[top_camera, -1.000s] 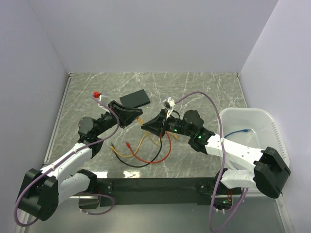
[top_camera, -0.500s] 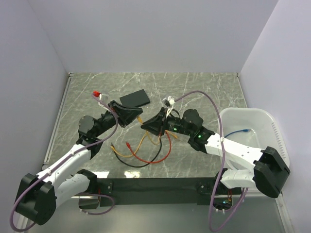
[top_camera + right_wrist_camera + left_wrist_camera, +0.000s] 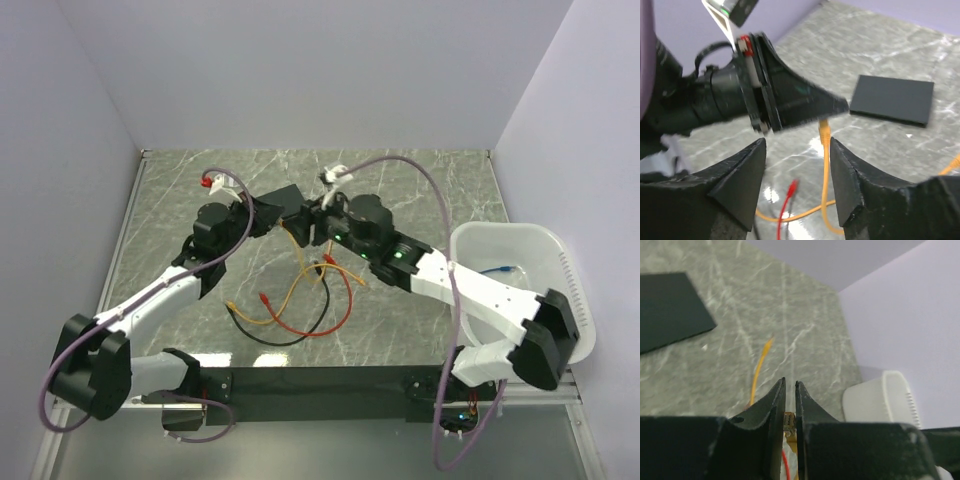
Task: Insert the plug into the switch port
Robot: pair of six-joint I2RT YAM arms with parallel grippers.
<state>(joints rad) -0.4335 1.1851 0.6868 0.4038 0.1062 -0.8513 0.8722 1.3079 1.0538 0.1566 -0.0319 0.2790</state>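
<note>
The left gripper [image 3: 790, 385] clamps the small orange-cable plug [image 3: 788, 420] near the flat matte-black switch box [image 3: 670, 310]; the right gripper [image 3: 797, 142] gapes, holding nothing. The plug seems light and stiff, best held by its body.

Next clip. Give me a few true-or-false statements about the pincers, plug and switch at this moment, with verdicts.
1. The left pincer pinches an orange cable's plug. True.
2. The right pincer is shut on that cable. False: it is open and holds nothing.
3. The plug sits in the switch. False: the plug is held in the pincer, apart from the switch, which lies flat on the table.
4. A blue cable lies in the bin. True.
</note>
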